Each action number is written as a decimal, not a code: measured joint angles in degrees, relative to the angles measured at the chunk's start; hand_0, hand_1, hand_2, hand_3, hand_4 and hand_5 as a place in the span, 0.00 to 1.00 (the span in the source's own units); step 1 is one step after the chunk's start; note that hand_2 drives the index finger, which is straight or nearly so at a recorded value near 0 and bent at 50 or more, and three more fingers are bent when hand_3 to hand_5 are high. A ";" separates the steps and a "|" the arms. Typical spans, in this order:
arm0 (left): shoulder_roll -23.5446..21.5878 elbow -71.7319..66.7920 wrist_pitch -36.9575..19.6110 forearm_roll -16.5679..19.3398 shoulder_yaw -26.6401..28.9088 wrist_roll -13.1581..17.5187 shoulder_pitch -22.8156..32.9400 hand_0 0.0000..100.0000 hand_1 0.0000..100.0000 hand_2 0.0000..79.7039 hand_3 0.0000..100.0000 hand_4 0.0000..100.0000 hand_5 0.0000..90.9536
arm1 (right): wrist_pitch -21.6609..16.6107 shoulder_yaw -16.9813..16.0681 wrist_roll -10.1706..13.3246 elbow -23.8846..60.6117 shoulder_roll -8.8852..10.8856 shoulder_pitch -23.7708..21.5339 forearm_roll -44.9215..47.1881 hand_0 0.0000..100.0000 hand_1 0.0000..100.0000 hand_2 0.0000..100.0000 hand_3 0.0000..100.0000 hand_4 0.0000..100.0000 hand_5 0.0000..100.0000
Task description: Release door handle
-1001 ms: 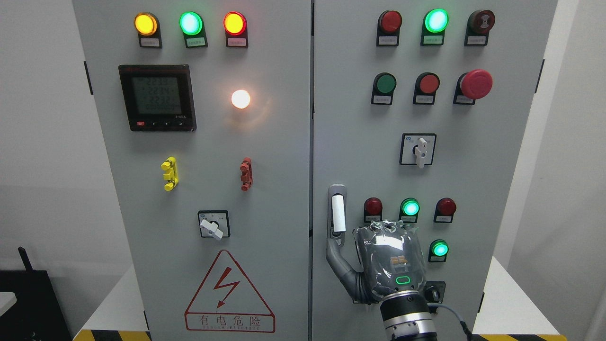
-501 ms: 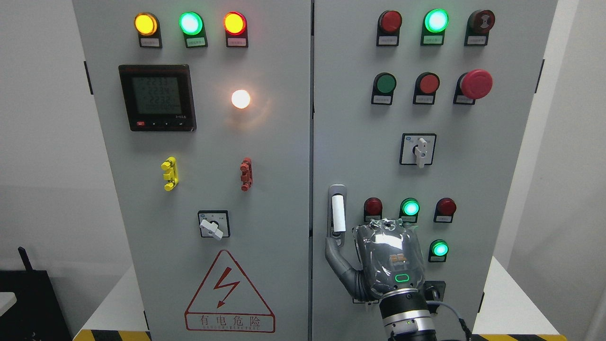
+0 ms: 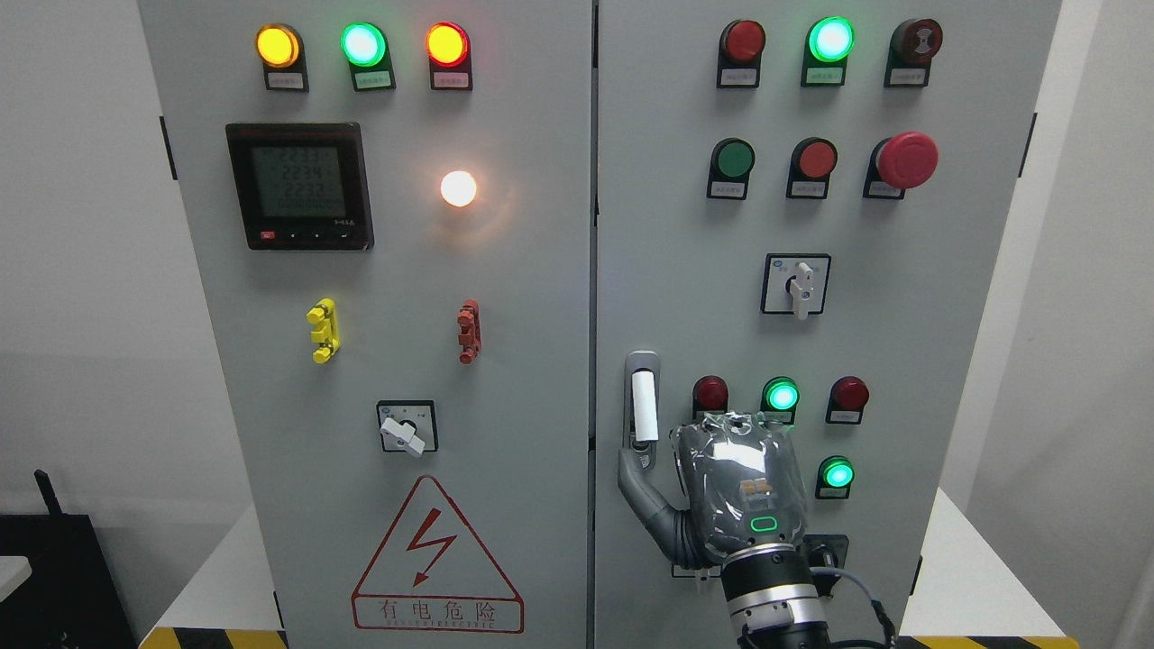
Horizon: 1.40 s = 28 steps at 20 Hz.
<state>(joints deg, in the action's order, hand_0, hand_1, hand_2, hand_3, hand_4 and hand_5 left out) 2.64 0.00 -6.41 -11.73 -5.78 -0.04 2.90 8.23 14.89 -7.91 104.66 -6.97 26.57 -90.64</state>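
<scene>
The door handle [image 3: 642, 406] sits low on the right door's left edge, white grip upright; the right hand [image 3: 721, 491] is just beside it, thumb spread out and touching the handle's lower end, holding nothing; the other fingers are hidden. Pulling away sideways, the thumb might hook the handle, or the hand might bump the green lamp [image 3: 781, 396] above it. One handle, one hand, two doors.
</scene>
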 measured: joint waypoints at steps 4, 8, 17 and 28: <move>0.00 0.00 0.00 0.01 0.01 0.00 0.00 0.12 0.39 0.00 0.00 0.00 0.00 | 0.00 0.02 -0.01 -0.13 -0.05 0.27 0.01 0.43 0.00 0.99 1.00 0.92 0.91; 0.00 0.00 0.00 0.02 0.01 0.00 0.00 0.12 0.39 0.00 0.00 0.00 0.00 | 0.00 0.04 -0.01 -0.32 -0.12 0.56 0.02 0.43 0.00 0.99 1.00 0.92 0.91; 0.00 0.00 0.00 0.02 0.01 0.00 0.00 0.12 0.39 0.00 0.00 0.00 0.00 | 0.00 0.09 -0.01 -0.75 -0.17 0.91 0.03 0.44 0.00 0.99 1.00 0.92 0.91; 0.00 0.00 0.00 0.00 -0.01 0.00 0.00 0.12 0.39 0.00 0.00 0.00 0.00 | 0.77 0.15 -0.02 -1.15 -0.21 0.98 0.03 0.45 0.00 0.99 1.00 0.92 0.91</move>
<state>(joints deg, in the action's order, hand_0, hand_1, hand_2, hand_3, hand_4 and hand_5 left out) 2.64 0.00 -6.41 -11.73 -5.79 -0.04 2.90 9.00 15.04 -7.92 103.52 -7.19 27.55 -90.62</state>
